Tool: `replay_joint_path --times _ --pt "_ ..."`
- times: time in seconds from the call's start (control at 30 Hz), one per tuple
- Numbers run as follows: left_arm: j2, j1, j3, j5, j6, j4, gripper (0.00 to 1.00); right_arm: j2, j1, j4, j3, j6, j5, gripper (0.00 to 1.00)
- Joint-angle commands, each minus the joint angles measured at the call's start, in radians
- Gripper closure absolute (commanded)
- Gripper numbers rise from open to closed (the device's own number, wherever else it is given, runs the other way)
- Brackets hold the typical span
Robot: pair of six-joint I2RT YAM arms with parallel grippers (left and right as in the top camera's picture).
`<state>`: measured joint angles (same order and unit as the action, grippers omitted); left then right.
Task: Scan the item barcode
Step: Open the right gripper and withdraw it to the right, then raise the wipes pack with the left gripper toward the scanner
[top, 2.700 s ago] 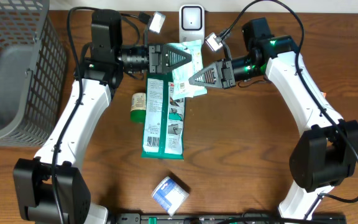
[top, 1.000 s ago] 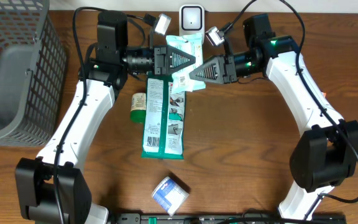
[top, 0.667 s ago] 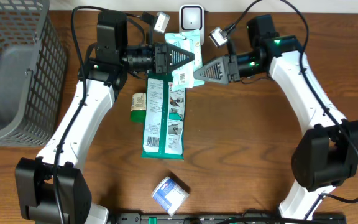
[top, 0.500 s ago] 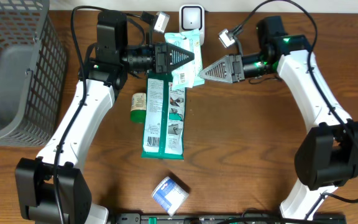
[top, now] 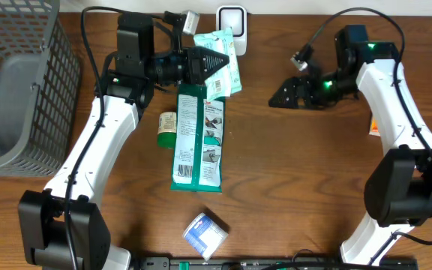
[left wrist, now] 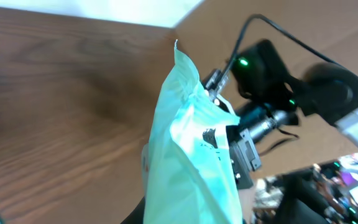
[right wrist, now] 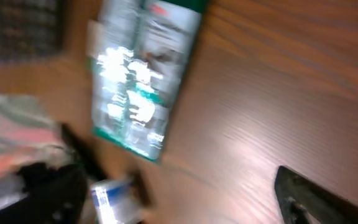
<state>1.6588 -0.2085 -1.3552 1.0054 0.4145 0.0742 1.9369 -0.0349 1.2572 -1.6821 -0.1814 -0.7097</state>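
Overhead shows my left pincer (top: 217, 64) pressed together on a pale teal pouch (top: 233, 75), lifted off the bench (top: 313, 187) and held just in front of the white scanner (top: 235, 15) at the far edge. My worry is the pouch itself. It is limp, and the left wrist view has it standing crumpled, so it could fold or sag and turn its barcode away from the scanner window. I can make out the barcode from the overhead view. Even gripped across its middle, it might also slide out if I swing it sharply, or its corner might nudge the scanner. My right pincer (top: 287, 94) sits well apart to the right, spread wide and holding nothing, though its own camera is badly blurred. A long green packet (top: 197, 135) lies flat below.
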Motion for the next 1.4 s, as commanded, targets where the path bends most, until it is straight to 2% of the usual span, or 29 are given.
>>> replay_joint_path --times 0.0,0.1,0.2,0.3,0.5,0.6,0.7,0.93,1.13,1.37 --pt "-0.004 -0.001 -0.012 -0.089 -0.018 -0.005 0.93 -0.004 0.016 0.003 -0.003 0.056 0.271 0.02" --pt "-0.004 -0.001 -0.016 -0.124 -0.022 -0.004 0.93 -0.004 0.029 0.003 -0.003 0.145 0.425 0.01" --pt "-0.004 -0.001 -0.039 -0.13 -0.039 0.016 0.93 -0.004 0.045 0.0 -0.003 0.197 0.499 0.01" --pt "-0.004 -0.003 -0.106 -0.201 -0.101 0.126 0.93 -0.004 0.072 -0.007 -0.003 0.203 0.536 0.01" --pt "-0.003 -0.084 -0.343 -0.557 -0.339 0.465 0.93 -0.004 0.157 -0.027 -0.003 0.269 0.574 0.01" --pt "-0.004 -0.144 -0.412 -0.75 -0.422 0.506 0.93 -0.004 0.185 -0.035 -0.003 0.27 0.576 0.01" --pt "-0.004 -0.198 -0.426 -0.904 -0.472 0.491 0.93 -0.004 0.203 -0.034 -0.003 0.27 0.575 0.01" --pt "0.035 -0.267 -0.425 -1.04 -0.595 0.408 0.93 -0.004 0.205 -0.034 -0.003 0.27 0.575 0.01" --pt "0.101 -0.289 -0.425 -1.052 -0.761 0.326 0.93 -0.004 0.205 -0.035 -0.003 0.27 0.575 0.01" --pt "0.2 -0.289 -0.425 -1.052 -0.826 0.185 0.93 -0.004 0.205 -0.034 -0.003 0.27 0.575 0.01"
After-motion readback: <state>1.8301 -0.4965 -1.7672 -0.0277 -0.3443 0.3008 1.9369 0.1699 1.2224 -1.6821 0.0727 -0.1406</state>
